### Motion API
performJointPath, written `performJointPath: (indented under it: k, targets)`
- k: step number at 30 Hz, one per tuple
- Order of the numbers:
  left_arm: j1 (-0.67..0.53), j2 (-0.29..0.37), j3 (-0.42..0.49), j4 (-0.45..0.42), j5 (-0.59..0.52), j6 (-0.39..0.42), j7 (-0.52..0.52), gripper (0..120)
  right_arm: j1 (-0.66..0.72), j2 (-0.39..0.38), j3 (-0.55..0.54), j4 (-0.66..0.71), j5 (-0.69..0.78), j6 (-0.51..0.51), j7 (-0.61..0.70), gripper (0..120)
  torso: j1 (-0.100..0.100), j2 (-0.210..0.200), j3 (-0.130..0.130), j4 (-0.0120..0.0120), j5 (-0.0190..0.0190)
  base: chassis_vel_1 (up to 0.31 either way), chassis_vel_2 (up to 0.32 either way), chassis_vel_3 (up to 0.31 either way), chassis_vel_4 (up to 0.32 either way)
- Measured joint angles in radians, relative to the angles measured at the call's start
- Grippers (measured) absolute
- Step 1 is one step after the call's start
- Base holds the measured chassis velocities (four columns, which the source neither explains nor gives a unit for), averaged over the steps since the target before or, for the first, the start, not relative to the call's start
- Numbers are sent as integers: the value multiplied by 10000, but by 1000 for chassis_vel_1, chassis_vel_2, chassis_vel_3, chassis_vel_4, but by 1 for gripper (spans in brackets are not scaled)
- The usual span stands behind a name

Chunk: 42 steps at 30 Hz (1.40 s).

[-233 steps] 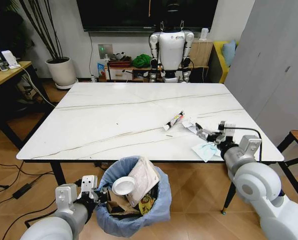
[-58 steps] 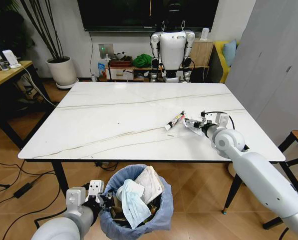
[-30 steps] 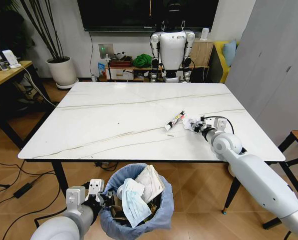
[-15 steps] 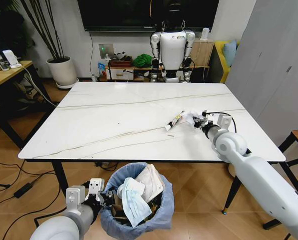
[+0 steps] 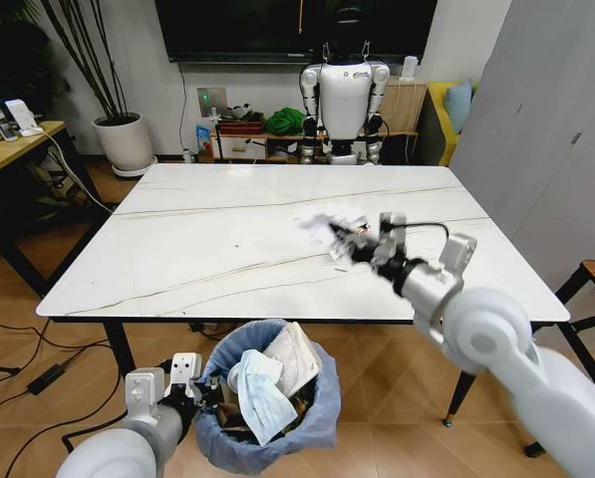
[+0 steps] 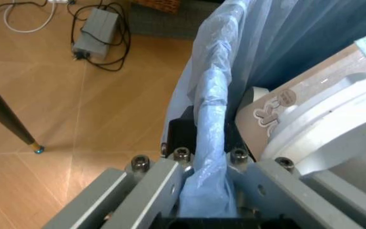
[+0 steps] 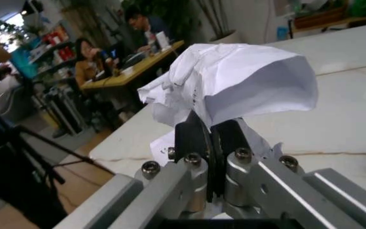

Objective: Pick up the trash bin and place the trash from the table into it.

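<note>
Paper (image 7: 234, 90), crumpled and feather-light, sits pinched by a fold between the right gripper's (image 7: 209, 128) closed fingers above the surface (image 5: 207, 249). Left gripper (image 6: 209, 157) clamps the bin's (image 5: 317, 423) soft bagged rim below the surface's near edge.

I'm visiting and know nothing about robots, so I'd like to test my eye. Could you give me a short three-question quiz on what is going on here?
1. True or false: the right gripper is shut on a crumpled white paper.
2. What does the left gripper hold? A) a table leg B) the bagged rim of the trash bin C) a cable
3. Fill in: a face mask lies in the ____.

Key: 1 true, held above the table. 2 B, its fingers pinch the blue bag at the rim. 3 trash bin, on top of the other litter.
</note>
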State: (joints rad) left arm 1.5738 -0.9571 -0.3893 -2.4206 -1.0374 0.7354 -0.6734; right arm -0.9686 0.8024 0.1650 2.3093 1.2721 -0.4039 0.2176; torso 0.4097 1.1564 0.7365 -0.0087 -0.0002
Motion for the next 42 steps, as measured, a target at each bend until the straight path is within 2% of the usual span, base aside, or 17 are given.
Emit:
performJointPath:
  k: [8, 13, 24, 37, 39, 41, 42]
  targets:
    - [-208, 4, 80, 125, -527, 0, -350, 0, -1149, -408, -136, 724, -623, -150, -706, 0, 0, 0, 1, 0, 3, 0, 0, 0, 0]
    - [-325, 30, 162, 184, -682, 0, -449, 0, -1903, -856, -720, 1112, -1374, -174, -1018, 0, 0, 0, 0, 0, 2, 0, 0, 0, 0]
    - [-539, 74, 501, 314, -844, 0, -633, 0, -1560, -1032, -2288, 1154, -2142, -17, -1055, 0, 0, 0, 1, 2, 1, 0, 0, 0, 0]
    - [-896, -39, 940, 590, -960, 0, -742, 0, -1079, -1313, -3141, 804, -2425, -44, -1206, 0, 0, 0, 1, 1, 2, 0, 0, 0, 0]
    - [-926, -60, 995, 599, -971, 0, -755, 0, -1079, -1322, -3181, 763, -2487, -65, -1210, 2, 0, 0, 1, 1, 2, 0, 0, 0, 0]
    - [-968, -78, 1099, 615, -981, 0, -777, 0, -1091, -1322, -3266, 707, -2621, -96, -1202, 12, 0, 0, 2, 1, 2, 0, 0, 0, 0]
    - [-968, -78, 1099, 615, -981, 0, -777, 0, -1091, -1322, -3266, 707, -2621, -96, -1202, 12, 0, 0, 2, 1, 2, 0, 0, 0, 0]
